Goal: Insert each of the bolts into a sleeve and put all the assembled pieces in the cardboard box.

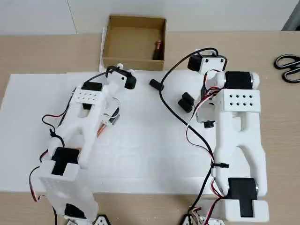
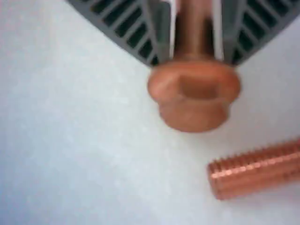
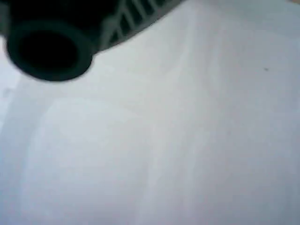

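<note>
We're in tight on the left gripper [image 2: 194, 40], fingers closed narrow on the shank of a copper bolt [image 2: 193, 93], with the head poking out free. That looks like a grip that leaves the bolt free to meet a sleeve. Just below it a second bolt [image 2: 255, 171] lies flat on the white foam sheet [image 2: 70, 140], lower right of frame.

Over to the right gripper [image 3: 89, 21], which seems to be clamped on a black sleeve [image 3: 44, 51], its open bore on show. We'd say it's ready to take that bolt.

From above, a loose sleeve [image 1: 155, 84] waits mid-frame. The cardboard box [image 1: 115, 44] sits top centre with a copper piece [image 1: 158, 47] leaning at its right wall, probably one assembly done. The sheet covers a wooden table [image 1: 47, 51], and scissors [image 1: 288, 68] rest at the far right.
</note>
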`<move>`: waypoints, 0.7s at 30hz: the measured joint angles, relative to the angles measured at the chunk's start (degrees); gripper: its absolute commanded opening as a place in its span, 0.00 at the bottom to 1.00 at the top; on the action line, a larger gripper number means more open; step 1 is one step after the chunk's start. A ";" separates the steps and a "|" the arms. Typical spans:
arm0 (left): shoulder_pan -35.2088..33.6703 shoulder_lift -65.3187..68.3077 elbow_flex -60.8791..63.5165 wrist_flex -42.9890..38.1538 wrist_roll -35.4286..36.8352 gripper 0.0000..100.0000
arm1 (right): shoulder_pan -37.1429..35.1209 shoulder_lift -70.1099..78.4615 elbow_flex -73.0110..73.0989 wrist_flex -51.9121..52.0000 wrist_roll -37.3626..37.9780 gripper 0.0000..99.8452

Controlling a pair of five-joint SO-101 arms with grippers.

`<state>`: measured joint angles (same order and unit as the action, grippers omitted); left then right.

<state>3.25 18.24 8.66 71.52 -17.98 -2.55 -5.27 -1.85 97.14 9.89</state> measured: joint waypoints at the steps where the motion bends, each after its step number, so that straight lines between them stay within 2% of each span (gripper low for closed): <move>1: 0.18 0.00 0.26 -0.09 0.26 0.07 | 0.00 0.00 0.00 0.00 0.00 0.01; 6: 0.44 0.00 0.44 -0.26 0.26 0.00 | 0.00 0.00 0.00 0.00 0.00 0.01; 15: 0.79 0.00 0.44 0.09 0.26 0.01 | 0.00 0.00 0.00 0.00 0.00 0.00; 21: 0.97 -2.46 -1.58 6.68 0.26 0.01 | 0.00 -0.18 0.00 0.00 0.00 0.00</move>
<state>4.22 15.78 7.08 78.20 -17.71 -2.55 -5.45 -1.85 97.14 9.89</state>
